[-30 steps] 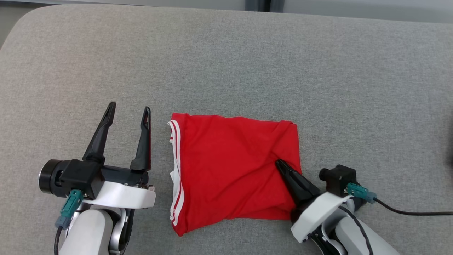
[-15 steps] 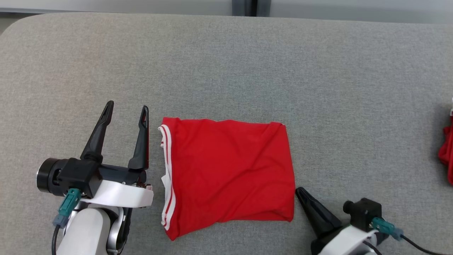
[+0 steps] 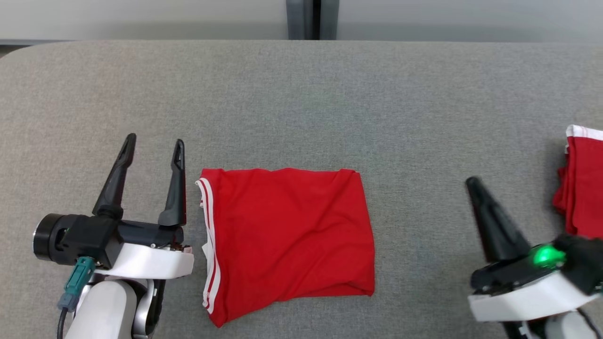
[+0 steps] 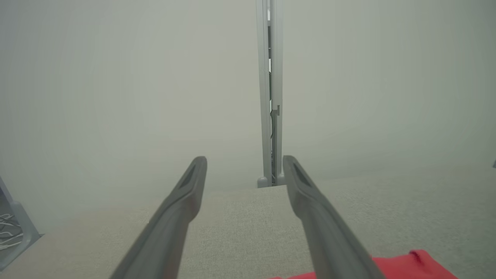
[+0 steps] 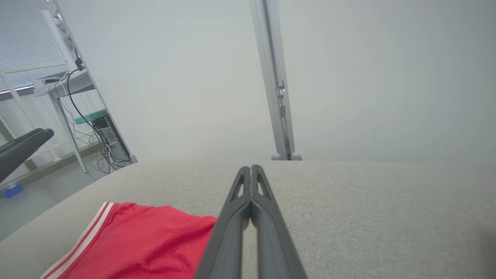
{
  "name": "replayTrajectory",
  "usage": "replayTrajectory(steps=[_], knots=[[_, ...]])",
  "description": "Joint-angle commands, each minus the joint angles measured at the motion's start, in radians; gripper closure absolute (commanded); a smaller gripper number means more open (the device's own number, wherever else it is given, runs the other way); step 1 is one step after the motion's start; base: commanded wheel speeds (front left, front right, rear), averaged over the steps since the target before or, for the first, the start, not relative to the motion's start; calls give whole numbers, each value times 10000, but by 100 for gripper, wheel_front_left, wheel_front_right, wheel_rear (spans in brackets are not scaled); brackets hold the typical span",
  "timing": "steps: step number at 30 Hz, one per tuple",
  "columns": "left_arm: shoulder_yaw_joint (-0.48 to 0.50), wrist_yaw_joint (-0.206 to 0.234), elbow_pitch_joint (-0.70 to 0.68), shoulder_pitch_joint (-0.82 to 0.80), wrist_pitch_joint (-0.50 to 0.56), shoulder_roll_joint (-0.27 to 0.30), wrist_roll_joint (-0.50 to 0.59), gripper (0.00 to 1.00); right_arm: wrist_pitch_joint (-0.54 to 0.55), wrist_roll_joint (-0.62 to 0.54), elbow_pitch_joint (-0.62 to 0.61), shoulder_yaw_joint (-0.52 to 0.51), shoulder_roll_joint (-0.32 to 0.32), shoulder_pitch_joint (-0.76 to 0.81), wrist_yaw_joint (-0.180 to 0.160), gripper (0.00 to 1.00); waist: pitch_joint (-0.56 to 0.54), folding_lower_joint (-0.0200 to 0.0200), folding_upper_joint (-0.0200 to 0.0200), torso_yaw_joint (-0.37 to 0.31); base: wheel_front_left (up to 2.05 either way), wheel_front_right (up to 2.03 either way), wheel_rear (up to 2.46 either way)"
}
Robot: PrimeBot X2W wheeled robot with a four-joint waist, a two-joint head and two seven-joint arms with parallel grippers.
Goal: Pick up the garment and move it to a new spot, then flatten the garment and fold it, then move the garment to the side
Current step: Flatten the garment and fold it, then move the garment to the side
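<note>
Surface: grey woven-fabric tabletop (image 3: 301, 94), rounded at the far-left corner, spanning the whole head view.

Task item: folded red cloth garment with white stripes (image 3: 287, 235), lying flat on the tabletop near the middle of the head view. It forms a rough rectangle with soft wrinkles across the top layer. The white-striped hem runs down its left edge, and the lower-left corner sticks out in a point.

Left tool: left gripper (image 3: 154, 141), its two long dark fingers spread wide with nothing between them. It sits just beside the garment's striped edge, with the inner finger near the cloth but apart from it. Fingers point toward the far side of the table.

Right tool: right gripper (image 3: 472, 183), fingers pressed together into a single dark point, holding nothing. It stands well to the right of the garment, with bare tabletop between them.

Indicator: small green light (image 3: 544, 256), lit on the right wrist housing.

Other cloth: second red cloth piece with a white band (image 3: 582, 183), on the tabletop at the right border of the head view, cut off by the frame, just right of the right gripper.

Backdrop: grey upright metal post (image 3: 313, 19) behind the table's far edge, between pale wall panels.

Left wrist view: a red corner of the garment shows low, beside one finger.

Right wrist view: the garment lies lower left of the closed fingers.
</note>
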Motion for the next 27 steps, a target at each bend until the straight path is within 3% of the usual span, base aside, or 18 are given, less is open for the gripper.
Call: replayTrajectory(steps=[1,2,3,4,12,27], knots=[[14,37,-95,141,-2,59,78,0,100,-101,-256,-289,43,119,3,78,-89,0,0,-86,0,0,0],[-7,89,-201,164,50,92,108,0,267,-301,-593,-792,119,115,3,33,-180,0,0,-138,0,0,0],[-17,122,-255,170,97,104,104,0,369,-398,-679,-1028,146,146,3,4,-228,0,0,-164,0,0,0],[-16,124,-320,200,113,122,113,0,430,-485,-769,-1241,182,154,3,0,-270,0,0,-191,0,0,0],[30,324,-767,814,311,262,52,0,841,-892,-921,-2359,548,608,3,0,-693,0,0,-430,0,0,0],[14,705,-1308,1969,645,352,-10,0,1042,-879,-631,-2804,691,1123,3,0,-1052,0,0,-442,0,0,0]])
